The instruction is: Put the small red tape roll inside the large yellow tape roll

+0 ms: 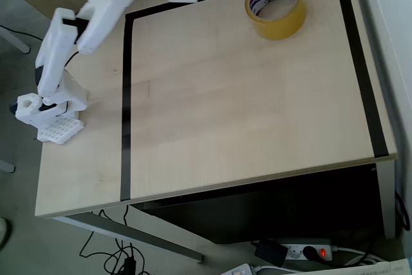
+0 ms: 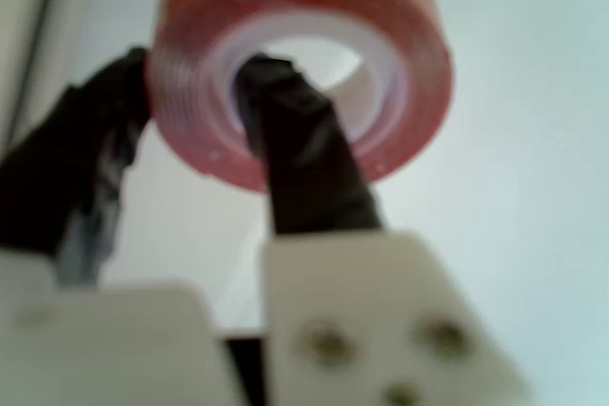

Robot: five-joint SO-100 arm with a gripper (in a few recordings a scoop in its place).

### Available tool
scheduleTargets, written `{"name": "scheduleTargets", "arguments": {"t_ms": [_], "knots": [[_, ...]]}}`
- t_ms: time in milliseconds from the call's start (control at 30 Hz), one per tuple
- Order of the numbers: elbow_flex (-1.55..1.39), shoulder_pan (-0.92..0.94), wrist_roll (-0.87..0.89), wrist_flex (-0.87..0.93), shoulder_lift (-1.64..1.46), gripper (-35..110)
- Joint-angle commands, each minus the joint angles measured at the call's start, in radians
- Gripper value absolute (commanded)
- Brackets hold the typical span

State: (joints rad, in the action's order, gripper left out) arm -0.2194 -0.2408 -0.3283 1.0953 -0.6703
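A: Pale wood tabletop (image 1: 244, 107) edged with black tape lines (image 1: 126, 94), grey floor and a power strip (image 1: 302, 250) below the near edge. Nothing resting on the middle of the wood.

B: Further back, the large yellow tape roll (image 1: 275, 6) lying flat near the far right corner, hole facing up, white core showing.

A: And the tool (image 2: 190, 130)?

B: In the wrist view, pinching the small red tape roll (image 2: 300, 64): one dark finger (image 2: 295, 159) through the centre hole, the other outside the wall at picture left. In the overhead view, a red glimpse at the far edge, just left of the yellow ring, probably lifted off the wood.

A: Carrying step, then.

B: Seemingly so. Next: short travel right until centred over the yellow hole, lower, then release. Tight fit likely, so careful alignment needed.
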Motion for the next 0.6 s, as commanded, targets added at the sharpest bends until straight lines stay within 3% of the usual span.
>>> {"name": "scheduleTargets", "arguments": {"t_ms": [0, 333, 433, 567], "knots": [[0.121, -0.009, 0.034, -0.041, -0.003, 0], [0.121, 0.017, 0.043, 0.006, 0.101, 0], [0.123, 0.015, 0.041, 0.048, 0.112, 13], [0.123, 0.014, 0.041, 0.077, 0.12, 17]]}}
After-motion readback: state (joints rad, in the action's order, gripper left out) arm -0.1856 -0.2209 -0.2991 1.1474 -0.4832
